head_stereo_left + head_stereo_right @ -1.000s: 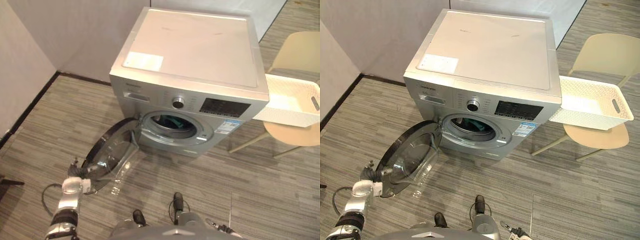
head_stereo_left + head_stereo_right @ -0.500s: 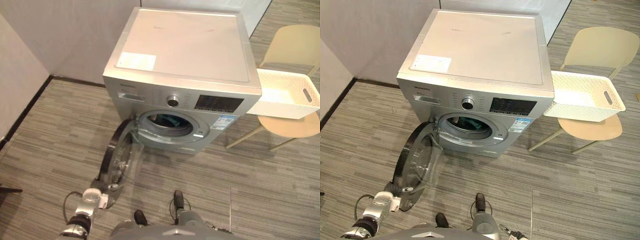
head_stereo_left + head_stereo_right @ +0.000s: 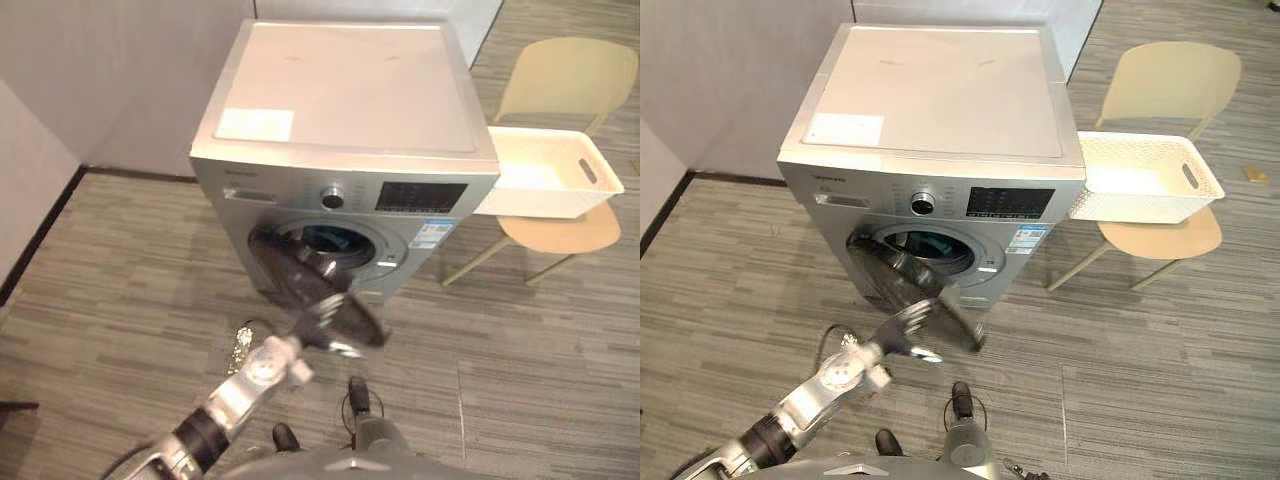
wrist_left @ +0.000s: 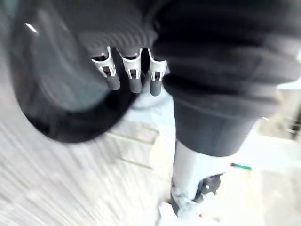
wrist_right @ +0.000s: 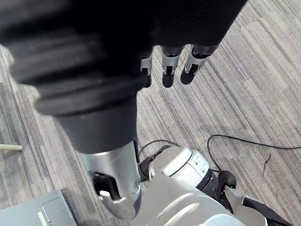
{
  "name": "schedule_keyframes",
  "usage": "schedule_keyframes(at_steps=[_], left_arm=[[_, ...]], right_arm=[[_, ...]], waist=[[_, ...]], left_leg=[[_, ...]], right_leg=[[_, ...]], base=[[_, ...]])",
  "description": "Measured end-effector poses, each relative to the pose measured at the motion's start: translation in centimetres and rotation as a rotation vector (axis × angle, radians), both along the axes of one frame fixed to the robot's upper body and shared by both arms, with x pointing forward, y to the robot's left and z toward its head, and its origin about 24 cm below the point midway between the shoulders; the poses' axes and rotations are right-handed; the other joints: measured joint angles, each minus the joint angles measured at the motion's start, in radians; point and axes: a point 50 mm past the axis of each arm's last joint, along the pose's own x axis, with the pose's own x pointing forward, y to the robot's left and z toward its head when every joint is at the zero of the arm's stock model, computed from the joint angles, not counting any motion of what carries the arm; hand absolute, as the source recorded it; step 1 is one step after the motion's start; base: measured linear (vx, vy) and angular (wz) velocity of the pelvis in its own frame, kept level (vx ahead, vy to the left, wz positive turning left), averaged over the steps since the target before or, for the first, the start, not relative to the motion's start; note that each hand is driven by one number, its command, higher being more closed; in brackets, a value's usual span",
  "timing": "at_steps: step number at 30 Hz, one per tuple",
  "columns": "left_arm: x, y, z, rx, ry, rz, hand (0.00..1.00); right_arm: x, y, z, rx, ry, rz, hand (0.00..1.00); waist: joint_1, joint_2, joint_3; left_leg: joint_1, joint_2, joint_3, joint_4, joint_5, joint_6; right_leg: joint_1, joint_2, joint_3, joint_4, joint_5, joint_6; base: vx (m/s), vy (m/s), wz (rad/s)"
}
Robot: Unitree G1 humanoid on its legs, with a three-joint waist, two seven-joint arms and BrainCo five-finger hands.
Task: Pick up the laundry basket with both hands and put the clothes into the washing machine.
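One left hand (image 3: 910, 330) is touching the washing machine's (image 3: 940, 90) single round door (image 3: 880, 275), its fingers (image 4: 134, 77) lying straight, close together. Teal clothing (image 3: 940, 243) is sitting in the drum. One white laundry basket (image 3: 1140, 208) is resting on one beige chair (image 3: 1165, 80), just beside the machine. The right hand (image 5: 170, 70) is hanging above the floor, fingers relaxed.

Right of the washing machine (image 3: 940, 95), a chair (image 3: 1167, 84) bears the laundry basket (image 3: 1140, 208).
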Motion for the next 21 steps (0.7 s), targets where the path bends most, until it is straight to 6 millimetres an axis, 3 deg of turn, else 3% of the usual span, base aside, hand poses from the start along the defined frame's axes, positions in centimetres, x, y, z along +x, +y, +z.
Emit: schedule_keyframes(at_steps=[4,15,18,21], left_arm=[[0.2,-1.3,1.5,-0.112,0.019,-0.04,0.0],[0.6,-0.8,1.5,-0.127,0.036,0.023,0.0],[1.0,0.9,1.0,-0.137,0.056,0.107,0.0],[1.5,4.7,-1.7,-0.078,0.13,0.278,0.0]], right_arm=[[0.0,0.0,0.0,0.008,-0.009,-0.025,0.0],[1.4,0.1,0.3,-0.015,-0.049,0.013,0.0],[1.9,0.3,0.3,-0.013,-0.056,0.032,0.0],[1.9,0.3,0.3,-0.014,-0.055,0.033,0.0]], waist=[[-0.02,0.02,-0.012],[-0.023,0.026,-0.011],[-0.023,0.027,-0.01],[-0.021,0.03,-0.004]], left_leg=[[-0.004,0.001,0.003,0.012,-0.011,0.002],[-0.004,0.0,-0.003,0.008,-0.015,-0.005],[-0.004,0.001,-0.007,0.007,-0.012,-0.001],[0.004,0.004,-0.026,0.008,-0.013,-0.002]], right_leg=[[-0.003,0.0,0.003,0.0,-0.002,-0.009],[-0.002,-0.001,-0.005,-0.001,-0.013,-0.029],[0.0,-0.001,-0.017,-0.001,-0.015,-0.032],[0.018,0.0,-0.037,-0.002,-0.016,-0.032]], base=[[0.0,-0.005,-0.07],[-0.01,-0.014,0.01],[0.02,-0.015,0.04],[0.03,-0.027,0.17]])
